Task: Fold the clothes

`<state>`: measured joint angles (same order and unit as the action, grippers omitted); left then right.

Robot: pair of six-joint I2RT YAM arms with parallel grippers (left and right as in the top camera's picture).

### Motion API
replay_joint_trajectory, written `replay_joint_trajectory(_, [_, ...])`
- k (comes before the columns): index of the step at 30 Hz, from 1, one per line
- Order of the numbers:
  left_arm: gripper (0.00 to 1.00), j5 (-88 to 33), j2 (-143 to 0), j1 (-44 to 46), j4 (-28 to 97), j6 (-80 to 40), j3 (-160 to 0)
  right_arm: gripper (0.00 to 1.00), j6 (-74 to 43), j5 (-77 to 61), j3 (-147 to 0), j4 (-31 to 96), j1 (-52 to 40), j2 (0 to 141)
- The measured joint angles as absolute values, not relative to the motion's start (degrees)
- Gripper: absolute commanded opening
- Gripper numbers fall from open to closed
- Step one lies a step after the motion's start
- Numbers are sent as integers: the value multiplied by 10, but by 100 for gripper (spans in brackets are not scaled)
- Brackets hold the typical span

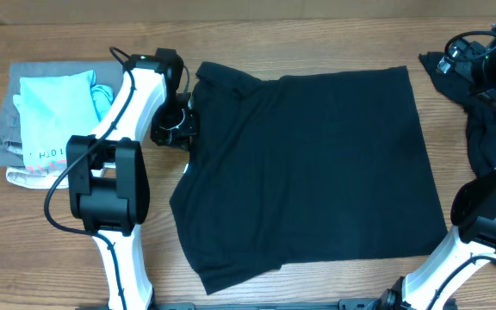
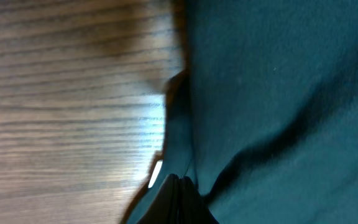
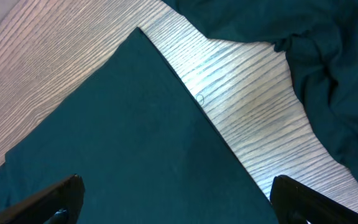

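A large black T-shirt (image 1: 308,164) lies spread flat across the middle of the table. My left gripper (image 1: 184,129) is at its left edge, just below the sleeve. In the left wrist view the left gripper (image 2: 179,179) has its fingers pressed together on the shirt's edge (image 2: 185,124), and the fabric creases toward the tips. My right gripper (image 1: 476,62) hovers at the far right. In its wrist view the right gripper (image 3: 178,199) stands wide open over the T-shirt (image 3: 123,137) near a corner, holding nothing. A second black garment (image 1: 489,129) lies crumpled at the right, and it also shows in the right wrist view (image 3: 316,56).
A stack of folded garments (image 1: 11,138) with a light-blue shirt (image 1: 54,112) on top sits at the left. A strip of bare wood table (image 3: 253,118) separates the T-shirt from the crumpled garment. Both arm bases stand at the front edge.
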<state>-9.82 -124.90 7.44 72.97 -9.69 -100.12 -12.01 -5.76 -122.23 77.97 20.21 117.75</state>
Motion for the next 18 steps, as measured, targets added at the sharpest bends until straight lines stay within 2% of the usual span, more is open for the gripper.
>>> replay_joint_trajectory(18, [4, -90, -1249, 79, 646, -101, -928, 100, -120, -58, -1222, 780, 202, 1178])
